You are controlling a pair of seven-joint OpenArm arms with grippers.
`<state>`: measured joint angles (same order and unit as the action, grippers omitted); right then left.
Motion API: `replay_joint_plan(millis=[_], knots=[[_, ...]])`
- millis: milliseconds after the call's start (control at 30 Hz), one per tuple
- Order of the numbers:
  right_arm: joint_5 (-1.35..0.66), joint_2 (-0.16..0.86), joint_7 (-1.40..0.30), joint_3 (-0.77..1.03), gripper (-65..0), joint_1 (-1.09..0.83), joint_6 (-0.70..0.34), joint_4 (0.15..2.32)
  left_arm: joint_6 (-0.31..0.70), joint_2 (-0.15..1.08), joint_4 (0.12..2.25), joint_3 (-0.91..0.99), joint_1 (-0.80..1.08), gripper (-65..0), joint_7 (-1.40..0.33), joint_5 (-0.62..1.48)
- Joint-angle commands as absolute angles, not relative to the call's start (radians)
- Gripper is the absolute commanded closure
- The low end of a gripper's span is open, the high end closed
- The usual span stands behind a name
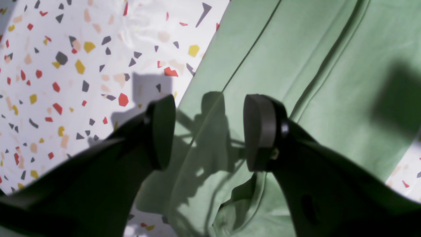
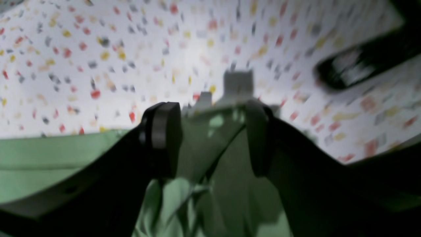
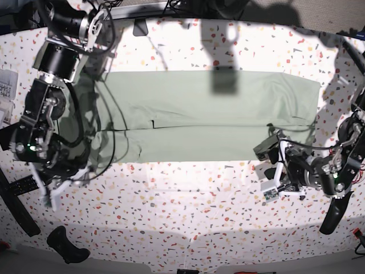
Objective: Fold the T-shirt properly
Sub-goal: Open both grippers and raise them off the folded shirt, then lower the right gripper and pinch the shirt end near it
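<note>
One T-shirt (image 3: pixel 205 114), folded to a long band, runs left to right; left gripper (image 1: pixel 210 131) and right gripper (image 2: pixel 210 141) gape, empty

1. I see the T-shirt (image 3: pixel 205 117) lying flat across the table (image 3: pixel 188 217).
2. My left gripper (image 3: pixel 272 174) sits at its near right edge.
3. My right gripper (image 3: pixel 63 180) is by its left end.

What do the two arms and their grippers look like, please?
Both arms are black with silver joint rings and loose black cables. The left gripper has two black fingers ending in rounded flat pads. The right gripper looks the same. White parts sit near each wrist in the base view.
</note>
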<state>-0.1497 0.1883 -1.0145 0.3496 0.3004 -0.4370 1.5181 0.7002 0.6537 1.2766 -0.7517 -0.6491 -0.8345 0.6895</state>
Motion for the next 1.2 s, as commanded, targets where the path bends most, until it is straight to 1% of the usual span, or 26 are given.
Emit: replay_joint_plan(millis=[0, 67, 167, 233, 300, 433, 500, 533, 667, 733, 833, 867, 933, 1000, 1067, 1167], knots=[[-0.168, 0.196, -0.995, 0.345, -30.5, 0.339, -0.439, 1.502, 0.698, 0.665, 1.289, -0.739, -0.682, -30.7, -0.818, 0.701], [-0.168, 0.196, -0.992, 0.333, -30.5, 0.359, -0.445, 1.43, 0.698, 0.665, 1.289, -0.739, -0.681, -30.7, -0.818, 0.701], [-0.168, 0.195, -0.985, 0.308, -30.5, 0.382, -0.522, 1.358, 0.698, 0.665, 1.289, -0.739, -0.681, -30.7, -0.821, 0.701], [-0.168, 0.191, -0.986, 0.288, -30.5, 0.385, -0.536, 1.354, 0.698, 0.665, 1.289, -0.739, -0.681, -30.7, -0.821, 0.701], [-0.168, 0.191, -0.994, 0.266, -27.9, 0.385, -0.536, 1.354, 0.698, 0.665, 1.289, -0.739, -0.681, -30.7, -0.821, 0.701], [-0.16, 0.191, -1.052, 0.25, -14.7, 0.385, -0.535, 1.354, 0.698, 0.665, 1.289, -0.739, -0.681, -30.7, -0.821, 0.701], [-0.157, 0.191, -1.06, 0.25, -4.0, 0.385, -0.535, 1.354, 0.698, 0.665, 1.289, -0.739, -0.681, -30.7, -0.821, 0.701], [-0.157, 0.191, -1.06, 0.25, 0.0, 0.385, -0.535, 1.354, 0.698, 0.665, 1.289, -0.739, -0.681, -30.7, -0.821, 0.701], [-0.163, 0.191, -1.053, 0.25, 0.0, 0.385, -0.541, 1.364, 0.698, 0.665, 1.289, -0.739, -0.681, -30.7, -0.821, 0.701], [-0.192, 0.191, -1.058, 0.25, 0.0, 0.385, -0.57, 1.379, 0.698, 0.665, 1.289, -0.739, -0.681, -30.7, -0.821, 0.701], [-0.238, 0.191, -1.063, 0.25, 0.0, 0.385, -0.573, 1.408, 0.698, 0.665, 1.289, -0.739, -0.681, -30.7, -0.821, 0.701], [-0.251, 0.191, -1.063, 0.25, -1.0, 0.385, -0.573, 1.419, 0.698, 0.665, 1.289, -0.739, -0.681, -30.7, -0.821, 0.701], [-0.268, 0.191, -1.061, 0.25, -10.1, 0.385, -0.573, 1.432, 0.698, 0.665, 1.289, -0.739, -0.681, -30.7, -0.821, 0.701], [-0.265, 0.191, -1.04, 0.25, -17.2, 0.385, -0.573, 1.432, 0.698, 0.665, 1.289, -0.739, -0.681, -30.7, -0.821, 0.701], [-0.266, 0.191, -1.025, 0.25, -21.1, 0.384, -0.573, 1.431, 0.698, 0.665, 1.289, -0.739, -0.681, -30.7, -0.821, 0.701], [-0.266, 0.191, -0.998, 0.25, -22.3, 0.385, -0.573, 1.431, 0.698, 0.665, 1.289, -0.739, -0.681, -30.7, -0.821, 0.701]])
